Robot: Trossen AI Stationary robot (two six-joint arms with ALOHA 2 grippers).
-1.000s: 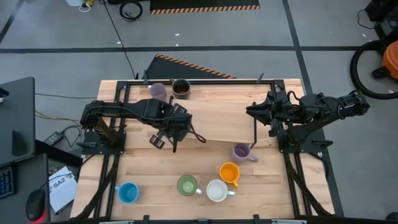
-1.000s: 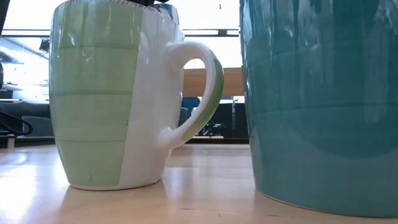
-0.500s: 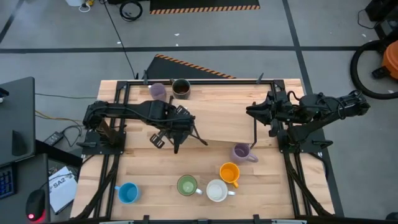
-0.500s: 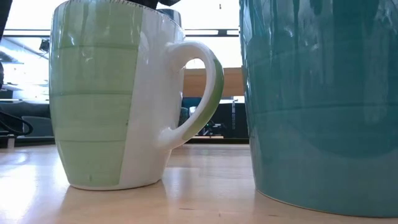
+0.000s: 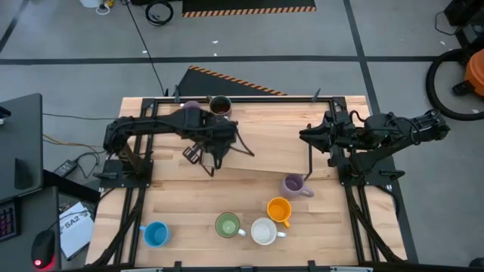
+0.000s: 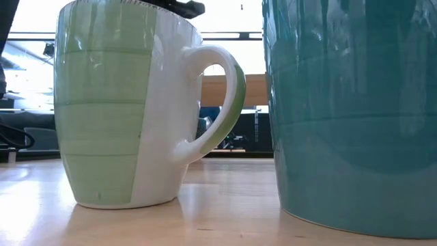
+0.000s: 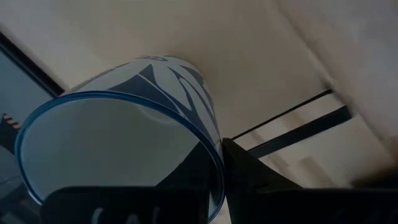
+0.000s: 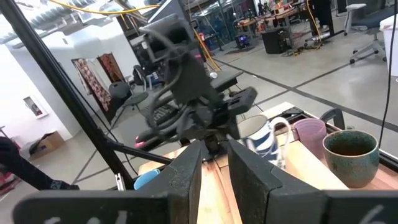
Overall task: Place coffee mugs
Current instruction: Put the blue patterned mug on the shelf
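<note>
White with dark blue brushed markings, a patterned mug (image 7: 124, 134) fills the left wrist view, pinched at its rim by the left end effector (image 5: 204, 155). Its dark fingers (image 7: 249, 180) are pressed onto the rim wall, one inside the cup and one outside. The right wrist view shows the same mug (image 8: 264, 143) hanging below that end effector, above the desk (image 5: 265, 128).

Just beyond the left end effector, toward the far edge of the desk, stand a lavender mug (image 5: 190, 110) and a dark green mug (image 5: 220, 106), side by side and close together. In my judgement the coming move turns on this: the open spot lies beside those two, farther out from the held mug, so the carried mug travels toward the far edge and comes down upright next to them.

The right end effector (image 5: 308, 136) waits well off to the other side, fingers a little apart and holding nothing. A second lavender mug (image 5: 293, 185) sits nearest to it, nearer the front edge. Farther toward the front are an orange mug (image 5: 279, 210), a plain white mug (image 5: 264, 231), a green mug (image 5: 227, 225) and a blue mug (image 5: 155, 233), all standing upright and far from the left end effector. The left arm is clearly nearer the far pair.
</note>
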